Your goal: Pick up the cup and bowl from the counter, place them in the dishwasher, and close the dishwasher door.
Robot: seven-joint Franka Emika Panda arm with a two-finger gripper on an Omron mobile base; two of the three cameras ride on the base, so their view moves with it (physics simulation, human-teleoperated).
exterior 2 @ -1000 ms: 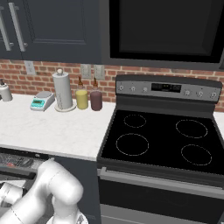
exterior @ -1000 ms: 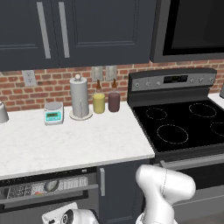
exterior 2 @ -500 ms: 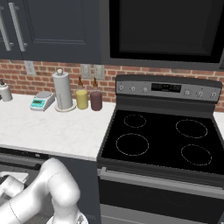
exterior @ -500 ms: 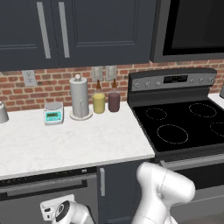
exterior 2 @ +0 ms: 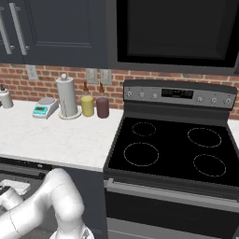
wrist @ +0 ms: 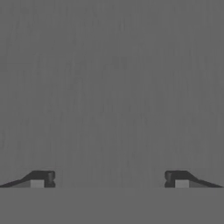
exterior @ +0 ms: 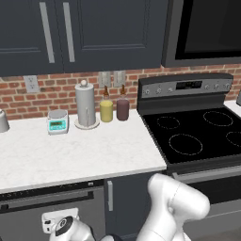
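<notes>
The dishwasher (exterior: 47,193) sits under the white counter (exterior: 70,157) at the lower left. The dishwasher door (exterior: 23,221) stands upright and shut, with its silver bar handle (exterior: 47,203) just under the control strip. My arm reaches down in front of it, and the white hand (exterior: 60,221) is close against the panel. In the hand view my gripper (wrist: 109,179) is open, its fingertips (wrist: 43,178) wide apart with nothing between them, facing the flat grey door (wrist: 112,87). The cup and bowl are hidden.
At the back of the counter stand a paper towel roll (exterior: 85,106), a yellow jar (exterior: 106,111), a maroon jar (exterior: 123,108), a small scale (exterior: 57,122) and a grey canister (exterior: 3,121). The black stovetop (exterior: 197,136) lies to the right.
The dishwasher door has swung up from partly open, with the rack showing, to fully shut. My hand followed it upward against the panel.
</notes>
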